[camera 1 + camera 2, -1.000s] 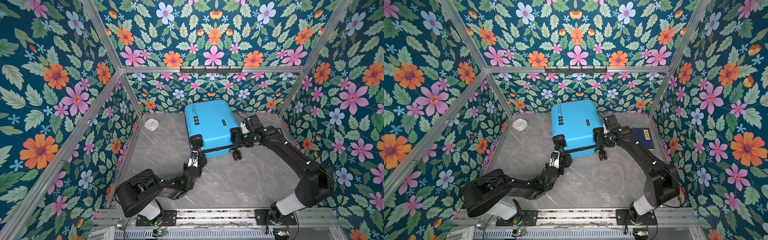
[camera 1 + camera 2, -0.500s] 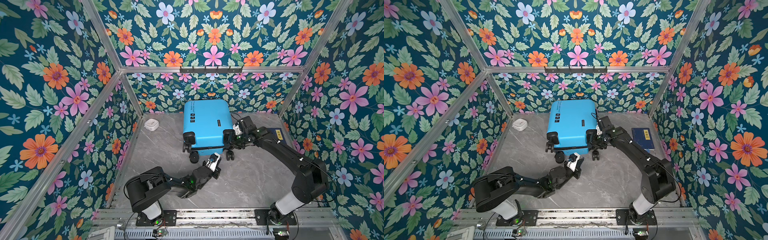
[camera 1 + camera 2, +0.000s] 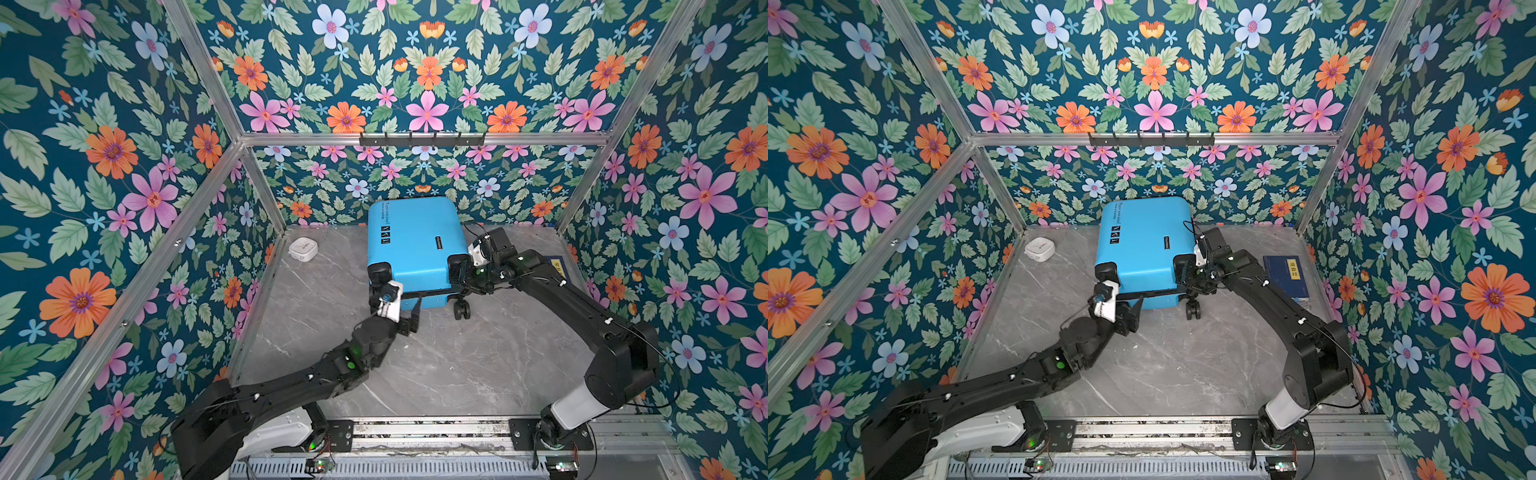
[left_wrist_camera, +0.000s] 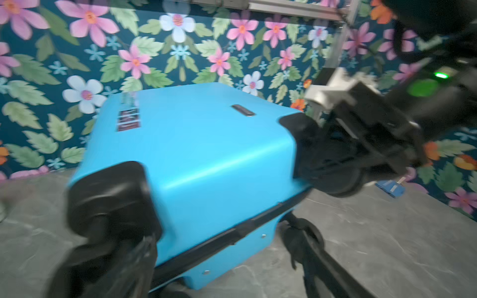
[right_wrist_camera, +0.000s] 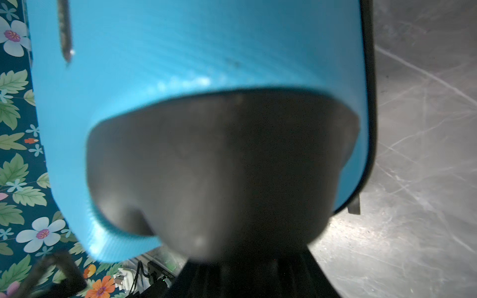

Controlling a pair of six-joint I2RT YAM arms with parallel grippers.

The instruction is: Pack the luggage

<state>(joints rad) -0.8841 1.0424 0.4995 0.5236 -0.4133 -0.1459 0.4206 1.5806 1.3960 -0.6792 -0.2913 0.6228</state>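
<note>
Flowered walls, grey counter: my right end effector clamps a wheel corner of the suitcase, likely to steady it; my left end effector, spread apart, faces the seam ahead.

Floral walls — grey marble floor below.

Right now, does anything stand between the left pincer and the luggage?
Nothing visible does: the open left pincer is right at the near edge of the luggage, with no object between them.
</note>
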